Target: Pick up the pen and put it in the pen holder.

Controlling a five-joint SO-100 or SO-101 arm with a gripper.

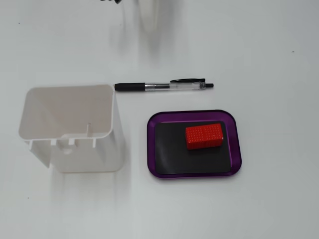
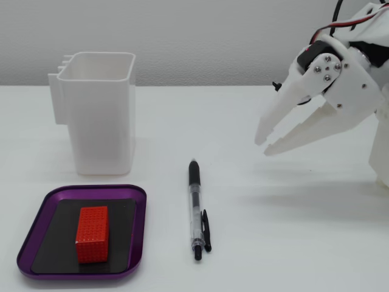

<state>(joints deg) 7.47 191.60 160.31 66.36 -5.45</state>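
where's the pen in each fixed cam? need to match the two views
A fixed view, from above: the pen lies horizontal, upper centre, above the purple tray, right of the white pen holder.
A fixed view, from the side: the pen lies lengthwise at lower centre, right of the purple tray, gripper hovering apart, upper right.
Shared landmark: the red block on the tray.

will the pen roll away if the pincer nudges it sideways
Probably not far: the pen has a round, smooth barrel and lies flat on the table, but its side clip should stop it. It looks stiff and light, so the pincer may slip on the clear barrel.
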